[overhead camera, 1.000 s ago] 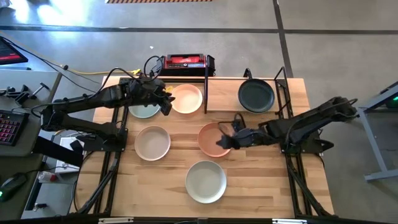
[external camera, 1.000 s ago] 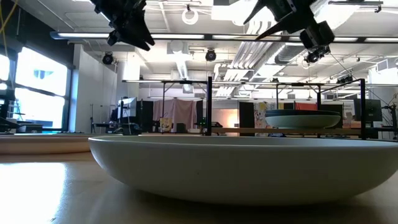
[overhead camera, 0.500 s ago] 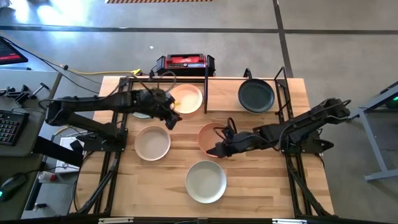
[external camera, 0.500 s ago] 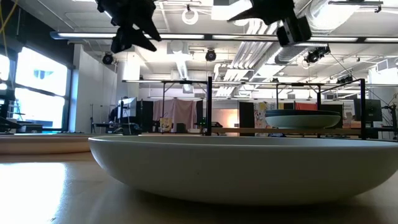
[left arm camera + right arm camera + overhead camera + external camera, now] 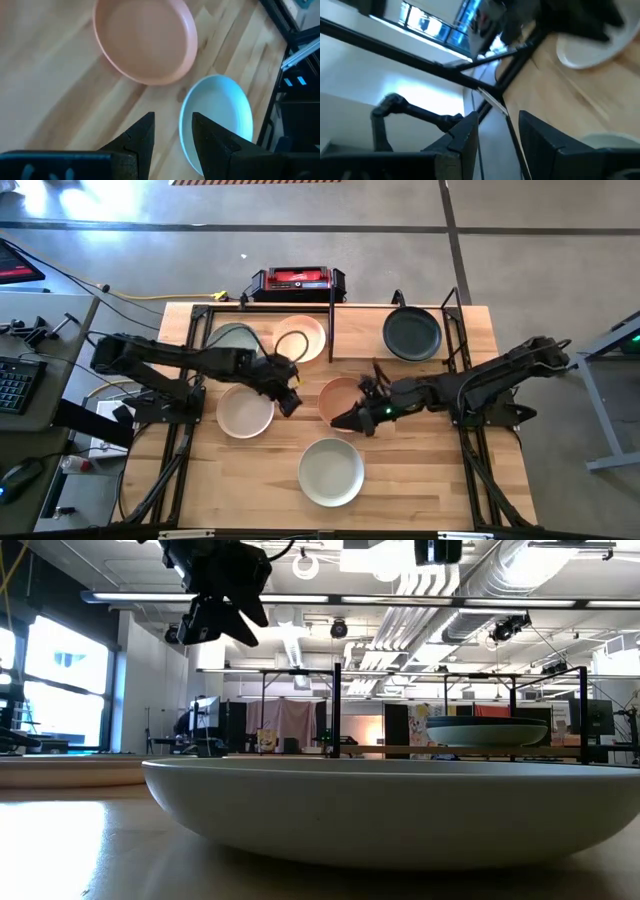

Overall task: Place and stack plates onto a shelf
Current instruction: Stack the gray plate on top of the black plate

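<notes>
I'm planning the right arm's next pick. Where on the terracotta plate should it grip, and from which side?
Grip the terracotta plate by its raised rim, probably the right-hand edge nearest the right gripper, one finger inside and one outside. It lies flat and shallow on the table, so the rim is the only thin part to pinch, coming down from above.

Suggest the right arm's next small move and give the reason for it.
Probably lower the right gripper onto the near rim of the terracotta plate: it hangs high above the table, open and empty, and the plate lies on the table, not yet on the shelf.
</notes>
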`<state>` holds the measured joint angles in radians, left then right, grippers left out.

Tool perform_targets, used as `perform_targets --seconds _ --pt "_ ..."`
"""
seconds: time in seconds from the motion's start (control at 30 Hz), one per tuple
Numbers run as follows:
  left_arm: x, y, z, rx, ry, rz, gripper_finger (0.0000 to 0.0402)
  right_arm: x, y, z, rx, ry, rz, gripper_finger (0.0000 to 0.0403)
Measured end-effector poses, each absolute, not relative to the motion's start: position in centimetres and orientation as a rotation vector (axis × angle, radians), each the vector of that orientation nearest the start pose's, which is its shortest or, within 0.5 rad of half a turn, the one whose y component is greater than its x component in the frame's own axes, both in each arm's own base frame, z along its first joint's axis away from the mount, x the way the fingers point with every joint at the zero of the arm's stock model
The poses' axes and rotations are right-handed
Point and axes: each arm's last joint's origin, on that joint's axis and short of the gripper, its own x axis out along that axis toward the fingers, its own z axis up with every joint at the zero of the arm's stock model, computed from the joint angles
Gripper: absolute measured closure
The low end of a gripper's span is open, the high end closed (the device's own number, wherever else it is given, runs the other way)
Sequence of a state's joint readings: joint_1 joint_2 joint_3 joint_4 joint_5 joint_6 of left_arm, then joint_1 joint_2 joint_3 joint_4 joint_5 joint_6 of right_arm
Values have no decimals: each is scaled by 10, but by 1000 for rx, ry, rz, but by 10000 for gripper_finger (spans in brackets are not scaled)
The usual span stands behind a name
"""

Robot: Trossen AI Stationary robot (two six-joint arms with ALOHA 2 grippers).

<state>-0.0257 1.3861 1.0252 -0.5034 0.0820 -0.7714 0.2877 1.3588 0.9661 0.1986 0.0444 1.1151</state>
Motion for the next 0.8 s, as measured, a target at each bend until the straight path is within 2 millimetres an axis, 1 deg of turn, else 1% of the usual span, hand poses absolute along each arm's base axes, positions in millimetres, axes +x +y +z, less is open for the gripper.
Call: perform_targets --seconds 0.2,0.3,0.47,0.8 --pt "299 -29 244 -758 882 202 282 283 78 324 995 234 142 279" --pt "305 -38 235 -759 901 190 282 278 77 330 979 220 152 279" --pt "314 -51 218 -756 946 185 282 275 74 332 962 220 146 279" --pt "328 -73 183 -771 1014 191 282 274 74 327 955 270 132 279"
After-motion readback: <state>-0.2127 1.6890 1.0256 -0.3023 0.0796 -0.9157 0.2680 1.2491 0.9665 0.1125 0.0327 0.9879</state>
